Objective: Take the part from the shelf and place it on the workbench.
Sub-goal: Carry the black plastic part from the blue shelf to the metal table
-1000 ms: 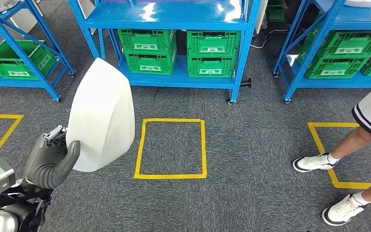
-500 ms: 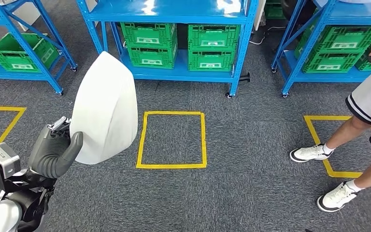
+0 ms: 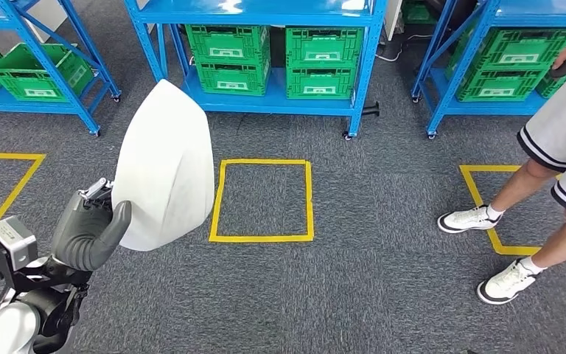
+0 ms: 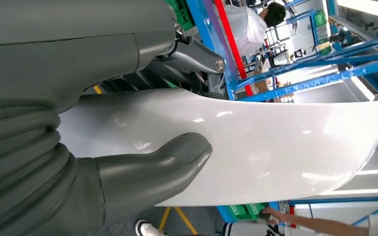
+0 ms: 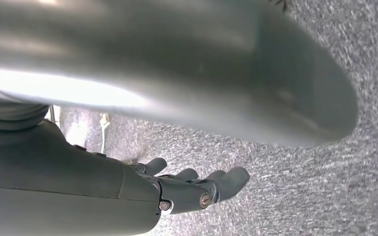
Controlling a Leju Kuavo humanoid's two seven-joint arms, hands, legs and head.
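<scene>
Up in the air over the grey carpet, the white part (image 3: 163, 166) stands nearly upright, its narrow tip toward the blue shelf (image 3: 265, 15) and its broad end down in the robot's left hand (image 3: 87, 232). That hand grips the lower edge of the part: the thick grey thumb (image 4: 152, 167) lies across the glossy face, and the darker fingers close behind the panel, as the left wrist view shows.

Just beside the part, on the side away from the left arm, a yellow tape square (image 3: 262, 200) is marked on the floor. Beyond the square stands the shelf, with green crates (image 3: 276, 59) stacked in pairs on its low deck. More blue racks with green crates flank it on both sides.

Well apart from the part, past the square, a person (image 3: 553, 147) in dark-trimmed shorts and white shoes (image 3: 505, 280) stands on another yellow tape outline (image 3: 486, 214).

The right hand (image 5: 197, 189) hangs over the carpet in the right wrist view, fingers loosely apart and holding nothing.
</scene>
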